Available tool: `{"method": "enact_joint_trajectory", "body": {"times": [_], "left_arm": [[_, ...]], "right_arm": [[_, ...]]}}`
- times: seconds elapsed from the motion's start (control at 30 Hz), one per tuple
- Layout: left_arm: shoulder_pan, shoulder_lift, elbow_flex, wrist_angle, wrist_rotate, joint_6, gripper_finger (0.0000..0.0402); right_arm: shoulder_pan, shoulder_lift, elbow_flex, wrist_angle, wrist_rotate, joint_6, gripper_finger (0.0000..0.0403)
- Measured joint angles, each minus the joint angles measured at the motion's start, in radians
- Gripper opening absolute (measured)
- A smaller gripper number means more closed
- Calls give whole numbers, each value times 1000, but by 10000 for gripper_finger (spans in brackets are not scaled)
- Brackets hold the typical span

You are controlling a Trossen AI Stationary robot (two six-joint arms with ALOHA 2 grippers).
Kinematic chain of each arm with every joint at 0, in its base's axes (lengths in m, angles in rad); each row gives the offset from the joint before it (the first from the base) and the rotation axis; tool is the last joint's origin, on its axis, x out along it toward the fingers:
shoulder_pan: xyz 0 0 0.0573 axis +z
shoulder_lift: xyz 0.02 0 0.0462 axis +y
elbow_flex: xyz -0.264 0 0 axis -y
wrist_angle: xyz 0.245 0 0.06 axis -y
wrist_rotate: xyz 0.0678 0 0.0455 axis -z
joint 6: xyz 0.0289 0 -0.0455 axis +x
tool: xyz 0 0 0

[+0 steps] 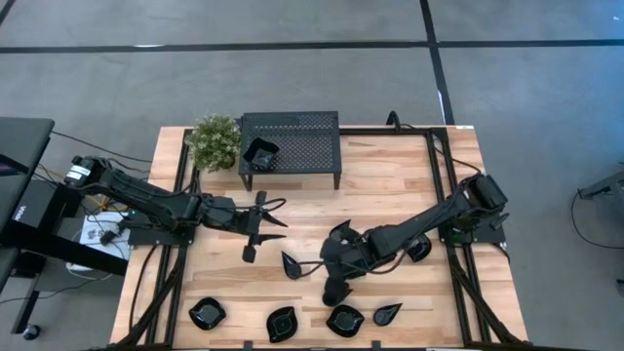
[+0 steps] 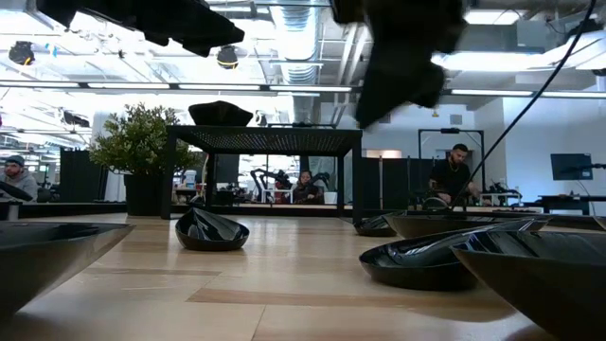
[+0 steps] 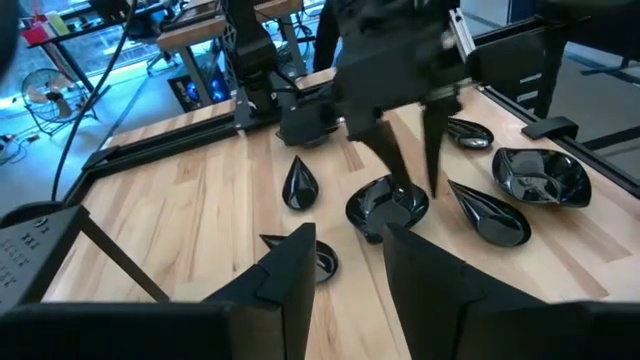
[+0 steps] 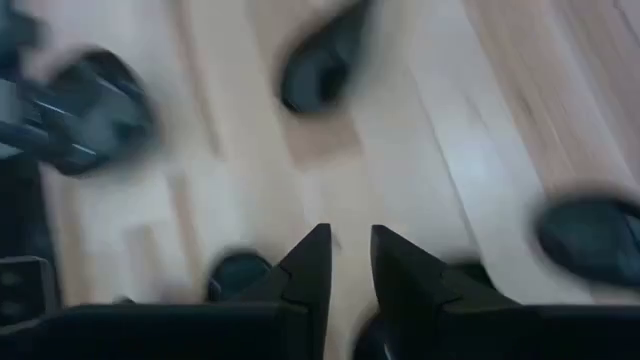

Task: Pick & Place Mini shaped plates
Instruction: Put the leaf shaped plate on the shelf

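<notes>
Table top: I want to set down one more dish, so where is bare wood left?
Free: the right rear corner, right of the stand, and the left front, between the left gripper and the near-row plates. Crowded: the middle front, where the right gripper hangs over dishes.

Perforated stand (image 1: 292, 141) beside potted plant (image 1: 214, 142)

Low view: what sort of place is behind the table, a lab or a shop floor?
Most likely an open robotics lab or workshop: exposed ceiling ducts with strip lights, people seated at workstations, and a framed wooden table on a bare concrete floor.
</notes>
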Motion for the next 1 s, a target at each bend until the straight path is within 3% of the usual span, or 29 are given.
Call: {"method": "enact_joint_trajectory", "body": {"times": [0.23,0.6,1.0], "left_arm": [[0,0,0,4,0,3,122],[0,0,0,13,0,3,122],[0,0,0,14,0,3,122]], "right_arm": [[15,29,-1,-159,-92,134,69],[36,143,14,-128,-96,178,69],[36,147,26,-142,-91,171,69]]}}
